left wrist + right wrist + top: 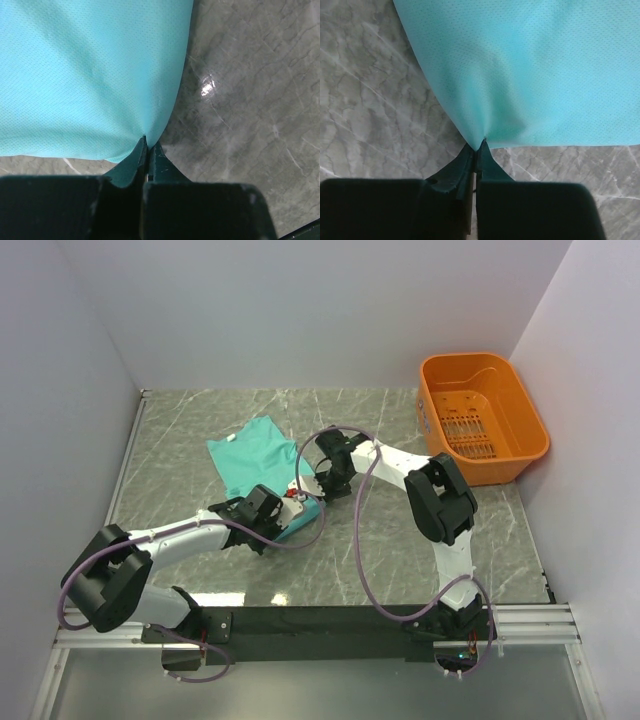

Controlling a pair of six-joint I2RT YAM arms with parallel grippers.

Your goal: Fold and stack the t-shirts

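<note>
Teal t-shirt (255,455) lies ahead of our left claw (146,144) and right claw (479,146), each clamped on a corner.

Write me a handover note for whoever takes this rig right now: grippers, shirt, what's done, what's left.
Left gripper: shut on the t-shirt at its edge.
Right gripper: shut on another spot of that edge.
T-shirt: on the table, left of centre; the only one in view. Basket stands at far right.
Done: both grips are taken.
Left: no neat fold shows yet; fold, lay flat, stack.
</note>
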